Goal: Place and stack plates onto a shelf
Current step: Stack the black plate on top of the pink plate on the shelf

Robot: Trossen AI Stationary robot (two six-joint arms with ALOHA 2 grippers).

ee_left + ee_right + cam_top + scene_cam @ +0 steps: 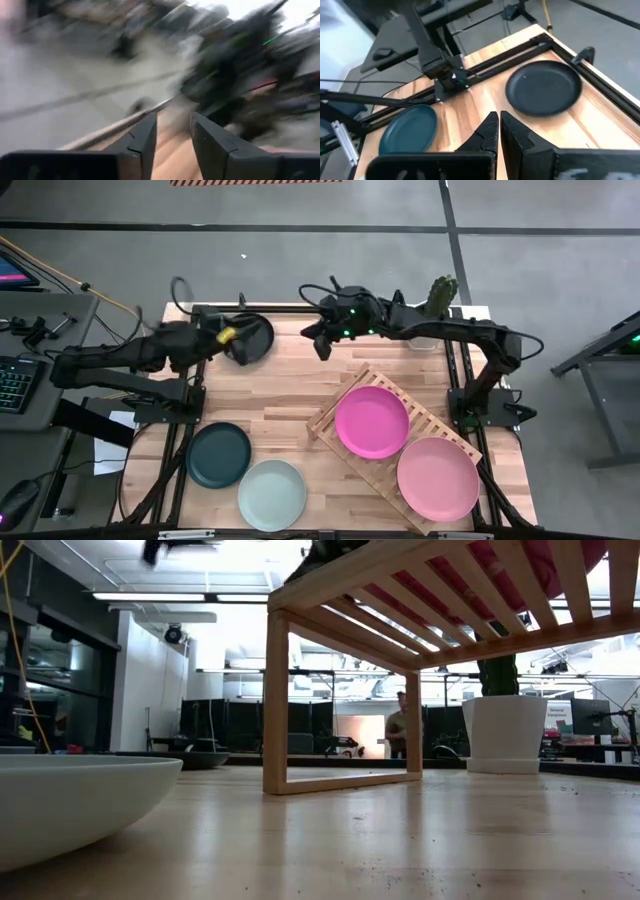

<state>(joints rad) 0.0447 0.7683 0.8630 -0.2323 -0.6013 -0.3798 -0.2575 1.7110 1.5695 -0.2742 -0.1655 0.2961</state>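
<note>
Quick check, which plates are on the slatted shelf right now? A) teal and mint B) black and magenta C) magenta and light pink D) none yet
C: in the high view the magenta plate and the light pink plate lie on the shelf, while the teal plate, mint plate and black plate sit on the tabletop.

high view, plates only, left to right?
dark teal plate → black plate → pale mint plate → magenta plate → light pink plate
</note>
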